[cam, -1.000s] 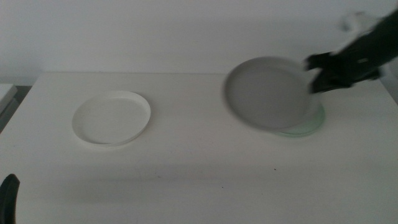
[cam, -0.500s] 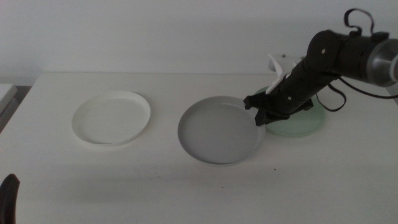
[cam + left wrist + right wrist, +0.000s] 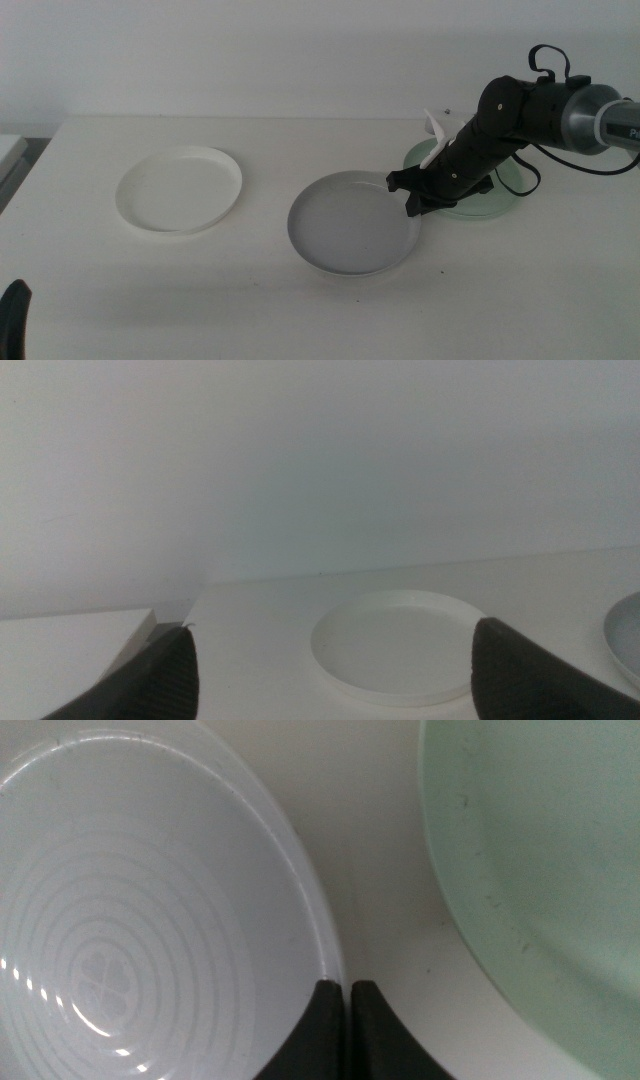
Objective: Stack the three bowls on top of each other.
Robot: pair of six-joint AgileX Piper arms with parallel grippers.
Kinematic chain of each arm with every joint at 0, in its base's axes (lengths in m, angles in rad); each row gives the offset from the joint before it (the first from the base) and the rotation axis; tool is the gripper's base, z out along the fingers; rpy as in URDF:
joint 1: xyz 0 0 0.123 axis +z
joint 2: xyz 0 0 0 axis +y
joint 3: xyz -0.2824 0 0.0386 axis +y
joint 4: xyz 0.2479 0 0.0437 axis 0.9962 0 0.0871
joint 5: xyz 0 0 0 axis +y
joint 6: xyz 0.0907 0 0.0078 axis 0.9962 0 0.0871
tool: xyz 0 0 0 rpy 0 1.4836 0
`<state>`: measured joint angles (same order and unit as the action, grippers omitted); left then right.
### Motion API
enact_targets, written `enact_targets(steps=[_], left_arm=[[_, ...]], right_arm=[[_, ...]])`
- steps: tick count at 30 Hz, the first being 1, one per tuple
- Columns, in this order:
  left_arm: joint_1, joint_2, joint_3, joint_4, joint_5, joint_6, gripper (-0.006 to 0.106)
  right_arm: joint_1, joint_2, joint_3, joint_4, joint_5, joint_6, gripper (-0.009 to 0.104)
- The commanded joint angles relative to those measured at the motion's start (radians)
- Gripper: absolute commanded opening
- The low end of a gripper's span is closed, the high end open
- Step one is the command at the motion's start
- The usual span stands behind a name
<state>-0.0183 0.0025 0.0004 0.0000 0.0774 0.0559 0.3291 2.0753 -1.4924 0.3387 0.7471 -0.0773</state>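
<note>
The white bowl (image 3: 180,188) lies at the table's left; it also shows in the left wrist view (image 3: 398,646). The grey bowl (image 3: 352,222) sits low at the table's middle. My right gripper (image 3: 412,195) is shut on its right rim; in the right wrist view the jaws (image 3: 341,988) pinch the rim of the grey bowl (image 3: 130,910). The mint green bowl (image 3: 492,196) lies to the right, partly hidden by the right arm, with a strip of table between it (image 3: 540,860) and the grey bowl. My left gripper (image 3: 12,318) waits open at the bottom left corner (image 3: 335,628).
The white table (image 3: 300,300) ends at a pale wall behind. A flat light object (image 3: 10,150) lies off the table's left edge. The right arm's cable loops above its wrist (image 3: 548,55).
My right gripper has carried the grey bowl from above the mint green bowl leftward and down to the table's middle. The left arm and the white bowl have not moved.
</note>
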Motion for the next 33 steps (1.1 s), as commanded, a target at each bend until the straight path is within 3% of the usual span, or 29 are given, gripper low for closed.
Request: enact_targets(steps=[1,12,18,23,26,31,33], left_arm=[[-0.003,-0.003,0.000,0.000,-0.014,-0.001,0.094],[-0.003,-0.003,0.000,0.000,-0.014,-0.001,0.094],[-0.003,-0.003,0.000,0.000,-0.016,-0.001,0.094],[-0.003,-0.003,0.000,0.000,-0.016,-0.001,0.094],[-0.003,-0.003,0.000,0.000,-0.016,-0.001,0.094],[-0.003,-0.003,0.000,0.000,-0.016,-0.001,0.094],[-0.003,-0.003,0.000,0.000,-0.014,-0.001,0.094]], right_arm=[[0.001,0.005,-0.009,0.007,-0.019,-0.010,-0.003],[0.001,0.037,-0.009,0.011,-0.015,-0.012,-0.001],[0.001,0.033,-0.010,0.011,-0.009,-0.027,0.025],[-0.001,-0.020,-0.015,0.009,-0.008,-0.027,0.062],[-0.010,-0.085,-0.029,-0.004,-0.013,-0.027,0.075],[-0.088,-0.187,-0.131,-0.028,0.043,-0.004,0.078],[-0.141,-0.192,-0.213,-0.068,0.118,0.030,0.078]])
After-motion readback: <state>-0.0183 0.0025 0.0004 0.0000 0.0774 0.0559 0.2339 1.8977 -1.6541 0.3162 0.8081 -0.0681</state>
